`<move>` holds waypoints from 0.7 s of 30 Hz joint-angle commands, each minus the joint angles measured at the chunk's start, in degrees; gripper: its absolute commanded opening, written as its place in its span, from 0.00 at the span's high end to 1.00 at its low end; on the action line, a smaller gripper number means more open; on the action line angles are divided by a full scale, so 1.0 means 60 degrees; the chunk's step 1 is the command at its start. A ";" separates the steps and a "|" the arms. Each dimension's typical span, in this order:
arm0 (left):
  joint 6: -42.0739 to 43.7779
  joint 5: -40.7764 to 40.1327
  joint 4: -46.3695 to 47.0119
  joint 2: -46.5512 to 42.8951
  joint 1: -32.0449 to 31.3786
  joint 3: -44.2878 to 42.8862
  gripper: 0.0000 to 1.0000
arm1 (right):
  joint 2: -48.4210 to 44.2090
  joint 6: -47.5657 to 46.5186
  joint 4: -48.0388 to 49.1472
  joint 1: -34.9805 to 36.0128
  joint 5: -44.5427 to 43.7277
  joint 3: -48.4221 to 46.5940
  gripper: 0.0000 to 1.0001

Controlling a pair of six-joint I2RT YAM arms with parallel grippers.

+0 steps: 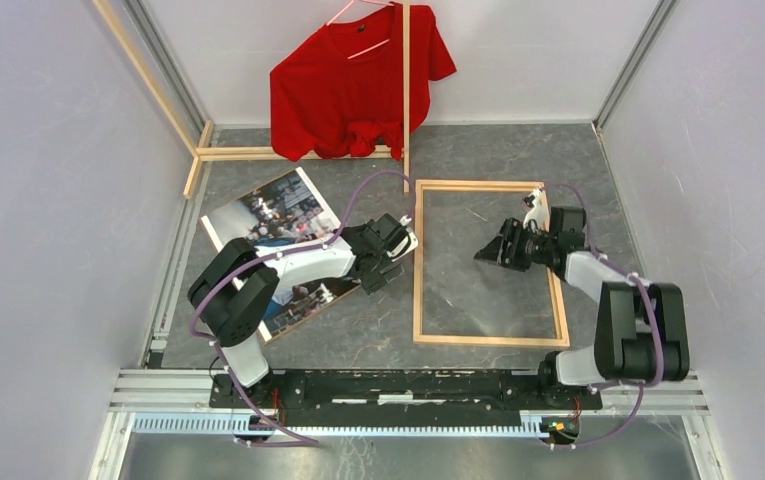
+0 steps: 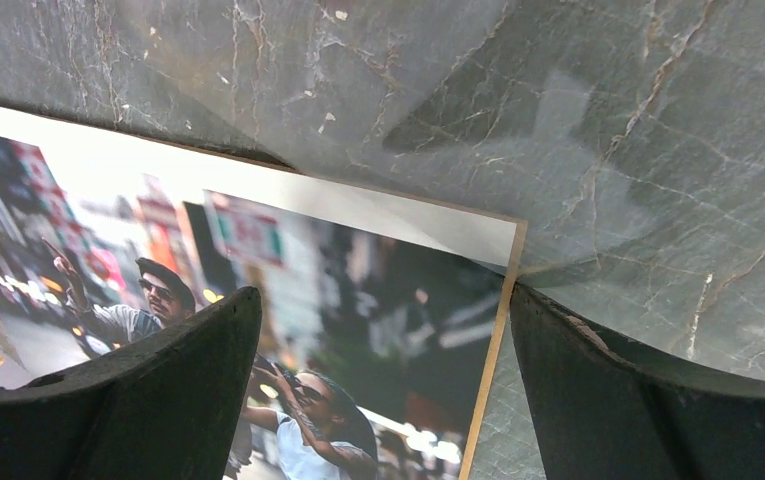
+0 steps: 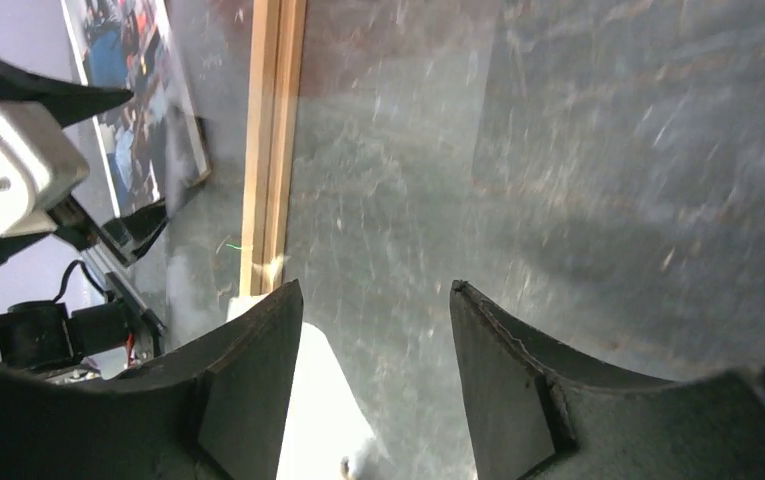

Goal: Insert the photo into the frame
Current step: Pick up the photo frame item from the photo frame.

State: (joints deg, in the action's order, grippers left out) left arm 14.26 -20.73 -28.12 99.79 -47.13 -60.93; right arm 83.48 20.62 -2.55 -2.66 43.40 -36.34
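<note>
The photo (image 1: 268,215), a colour print of people with a white border, lies face up at the left of the table, partly under my left arm. A thin brown edge (image 2: 498,330) runs along its side. The frame (image 1: 418,270), thin light wood strips round a clear pane, lies flat to its right. My left gripper (image 1: 376,272) is open and low over the photo's right corner (image 2: 358,300), one finger over the print and one beyond its edge. My right gripper (image 1: 493,250) is open and empty above the pane; its wrist view shows the frame's left strip (image 3: 273,140) and the photo (image 3: 138,70).
A red T-shirt (image 1: 358,80) hangs at the back wall. Loose light-wood slats (image 1: 298,153) lie at the back left, and one slat (image 1: 405,90) stands upright. Walls close in on both sides. A metal rail (image 1: 408,385) runs along the near edge.
</note>
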 commanded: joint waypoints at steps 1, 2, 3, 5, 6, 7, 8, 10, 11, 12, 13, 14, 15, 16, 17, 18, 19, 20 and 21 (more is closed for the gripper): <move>0.0393 -0.0429 0.0512 0.0221 -0.0011 -0.0222 0.00 | -0.1104 0.0561 0.0625 -0.0180 0.0106 0.0983 0.37; 0.0412 -0.0462 0.0534 0.0272 -0.0010 -0.0217 0.00 | -0.1248 0.0713 0.0710 -0.0278 0.0138 0.1176 0.37; 0.0420 -0.0501 0.0564 0.0320 -0.0010 -0.0217 0.00 | -0.1356 0.0821 0.0827 -0.0392 0.0179 0.1372 0.38; 0.0484 -0.0553 0.0598 0.0374 -0.0010 -0.0216 0.00 | -0.1584 0.1073 0.0959 -0.0711 0.0181 0.1685 0.38; 0.0525 -0.0560 0.0607 0.0388 -0.0010 -0.0209 0.00 | -0.1692 0.1255 0.1068 -0.0948 0.0232 0.1824 0.38; 0.0560 -0.0570 0.0597 0.0390 -0.0010 -0.0203 0.00 | -0.1824 0.1421 0.1128 -0.1213 0.0260 0.1976 0.37; 0.0574 -0.0573 0.0599 0.0377 -0.0010 -0.0189 0.00 | -0.1977 0.1575 0.1235 -0.1424 0.0327 0.2110 0.37; 0.0624 -0.0593 0.0609 0.0376 -0.0007 -0.0161 0.00 | -0.2170 0.1912 0.1674 -0.1783 0.0524 0.2310 0.37; 0.0637 -0.0601 0.0626 0.0376 -0.0010 -0.0148 0.00 | -0.2221 0.2025 0.1789 -0.1839 0.0565 0.2335 0.38; 0.0633 -0.0602 0.0629 0.0376 -0.0010 -0.0157 0.00 | -0.2213 0.2075 0.1860 -0.1857 0.0626 0.2336 0.39; 0.0638 -0.0584 0.0640 0.0376 -0.0010 -0.0158 0.00 | -0.2154 0.2154 0.1941 -0.1857 0.0698 0.2334 0.40; 0.0624 -0.0554 0.0630 0.0368 -0.0010 -0.0171 0.00 | -0.2109 0.2285 0.2106 -0.1847 0.0793 0.2386 0.42; 0.0615 -0.0519 0.0622 0.0362 -0.0010 -0.0184 0.00 | -0.2082 0.2391 0.2278 -0.1846 0.0911 0.2453 0.43; 0.0612 -0.0502 0.0622 0.0361 -0.0014 -0.0198 0.00 | -0.2042 0.2503 0.2502 -0.1837 0.1020 0.2540 0.45; 0.0606 -0.0487 0.0628 0.0361 -0.0020 -0.0213 0.00 | -0.2008 0.2559 0.2634 -0.1831 0.1116 0.2585 0.45; 0.0625 -0.0496 0.0629 0.0361 -0.0025 -0.0237 0.00 | -0.1965 0.2576 0.2677 -0.1815 0.1180 0.2638 0.45; 0.0626 -0.0499 0.0611 0.0361 -0.0025 -0.0256 0.00 | -0.1947 0.2563 0.2678 -0.1773 0.1197 0.2649 0.45; 0.0615 -0.0503 0.0610 0.0372 -0.0025 -0.0284 0.00 | -0.1919 0.2532 0.2658 -0.1726 0.1192 0.2668 0.46; 0.0625 -0.0493 0.0605 0.0388 -0.0025 -0.0309 0.00 | -0.1896 0.2534 0.2637 -0.1683 0.1190 0.2671 0.46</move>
State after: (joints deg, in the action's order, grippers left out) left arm 16.58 -23.09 -25.98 100.88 -47.24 -61.41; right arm 71.61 34.30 9.78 -13.61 47.59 -21.17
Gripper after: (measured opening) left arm 0.996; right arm 0.546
